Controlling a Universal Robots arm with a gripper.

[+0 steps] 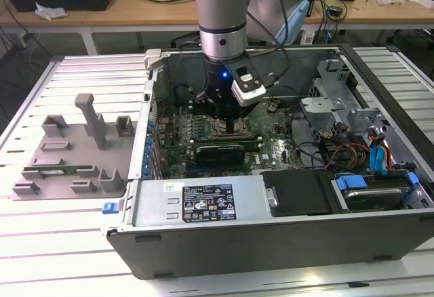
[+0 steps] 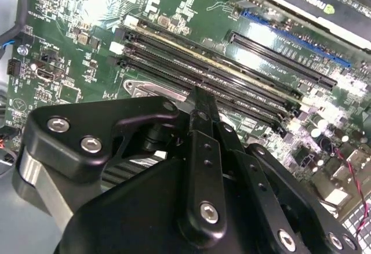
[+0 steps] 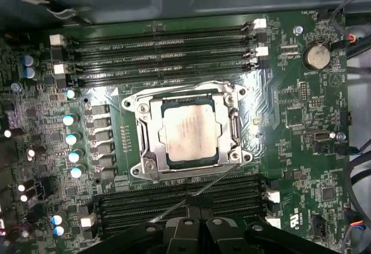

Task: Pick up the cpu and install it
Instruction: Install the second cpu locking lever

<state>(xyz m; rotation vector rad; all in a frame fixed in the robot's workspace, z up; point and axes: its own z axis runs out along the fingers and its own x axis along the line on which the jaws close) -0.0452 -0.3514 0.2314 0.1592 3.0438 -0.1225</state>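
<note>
The computer case (image 1: 285, 243) is laid open on the slatted table (image 1: 81, 243), and the green motherboard (image 3: 301, 149) is used here as the landmark. The arm (image 1: 220, 26) is lowered into the case above the motherboard. The grey tray (image 1: 68, 154) is set well apart from the motherboard, outside the case. The gripper (image 1: 227, 126) is held just above the motherboard's socket (image 3: 145, 144); its fingers are together. The cpu (image 3: 188, 132) is seated flat in the socket at the motherboard's middle, between the memory slot banks (image 3: 162, 51).
</note>
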